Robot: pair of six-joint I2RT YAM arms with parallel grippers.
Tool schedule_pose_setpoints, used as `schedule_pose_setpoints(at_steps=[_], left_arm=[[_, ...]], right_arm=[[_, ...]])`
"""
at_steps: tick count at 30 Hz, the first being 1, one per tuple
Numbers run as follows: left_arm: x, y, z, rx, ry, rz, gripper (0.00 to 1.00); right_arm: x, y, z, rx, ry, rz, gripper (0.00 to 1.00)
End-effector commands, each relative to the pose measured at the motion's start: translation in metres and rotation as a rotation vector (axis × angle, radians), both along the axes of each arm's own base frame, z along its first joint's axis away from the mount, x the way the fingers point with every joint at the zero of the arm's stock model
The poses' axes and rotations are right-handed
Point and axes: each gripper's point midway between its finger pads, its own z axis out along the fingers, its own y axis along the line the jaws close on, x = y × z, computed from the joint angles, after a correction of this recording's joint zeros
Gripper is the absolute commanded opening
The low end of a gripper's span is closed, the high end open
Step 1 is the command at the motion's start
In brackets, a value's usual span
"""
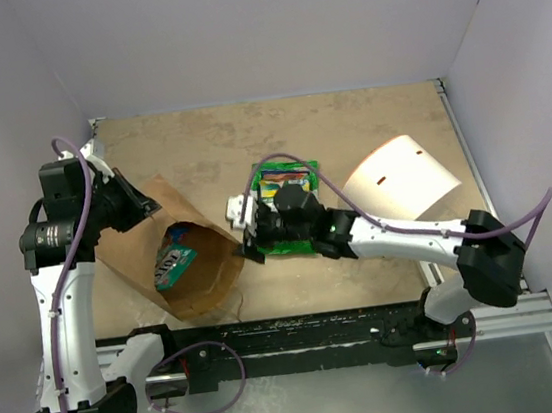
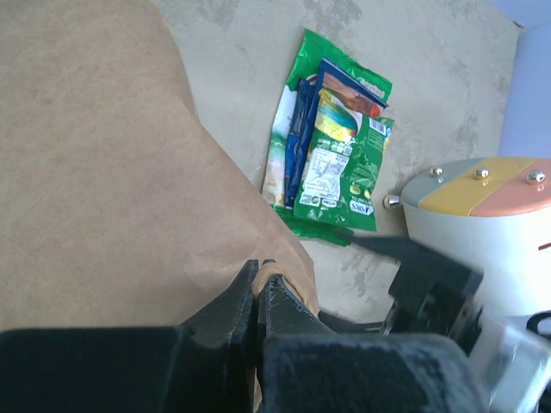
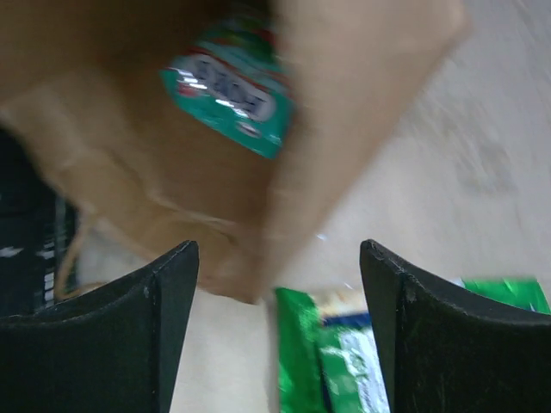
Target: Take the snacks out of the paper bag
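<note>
The brown paper bag point(image 1: 204, 276) lies on its side with its mouth towards the middle of the table. A teal packet point(image 1: 174, 262) lies inside it, also seen in the right wrist view point(image 3: 232, 90). My left gripper point(image 1: 148, 208) is shut on the bag's upper edge point(image 2: 284, 275), pinching the paper. A pile of snacks point(image 1: 281, 180), green and dark blue, lies on the table outside the bag, also in the left wrist view point(image 2: 331, 155). My right gripper point(image 1: 243, 233) is open and empty at the bag's mouth point(image 3: 344, 103), over the pile's near edge point(image 3: 336, 353).
A white cylindrical container point(image 1: 399, 179) lies on its side at the right, with a yellow and pink end in the left wrist view point(image 2: 482, 185). The right arm stretches across the pile of snacks. White walls close in the table on three sides.
</note>
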Motion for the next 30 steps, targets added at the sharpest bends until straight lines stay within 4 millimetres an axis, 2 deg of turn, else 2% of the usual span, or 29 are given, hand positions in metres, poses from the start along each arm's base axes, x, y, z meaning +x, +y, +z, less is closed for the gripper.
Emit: schedule_pose_setpoints(at_steps=[1,2,4,7,9,14,19,22,25,30], left_arm=[[-0.005,-0.002,0.006,0.014,-0.003,-0.034,0.00],[-0.005,-0.003,0.006,0.015,0.002,-0.039,0.00],[-0.008,-0.005,0.006,0.009,0.015,-0.059,0.00],[-0.011,-0.009,0.006,0.001,0.017,-0.086,0.00],[-0.014,-0.011,0.007,-0.005,0.014,-0.099,0.00],[-0.019,-0.015,0.008,-0.017,0.010,-0.122,0.00],[-0.024,-0.023,-0.004,-0.056,0.049,-0.159,0.00],[-0.028,-0.028,-0.004,-0.074,0.054,-0.187,0.00],[-0.030,-0.032,-0.001,-0.088,0.052,-0.221,0.00],[-0.037,-0.040,0.001,-0.122,0.079,-0.273,0.00]], right_arm=[[-0.069,0.025,0.028,0.147,-0.223,0.323,0.78],[-0.084,0.025,0.029,0.164,-0.264,0.417,0.77],[-0.098,0.028,0.019,0.157,-0.330,0.494,0.76],[-0.109,0.040,-0.001,0.089,-0.433,0.585,0.76],[-0.109,0.055,-0.011,0.043,-0.498,0.626,0.75],[-0.095,0.103,-0.029,-0.039,-0.596,0.646,0.63],[-0.074,0.137,-0.049,-0.059,-0.609,0.578,0.62],[-0.059,0.147,-0.071,-0.127,-0.608,0.540,0.63],[-0.044,0.152,-0.078,-0.137,-0.649,0.480,0.68],[-0.035,0.163,-0.094,-0.159,-0.682,0.473,0.71]])
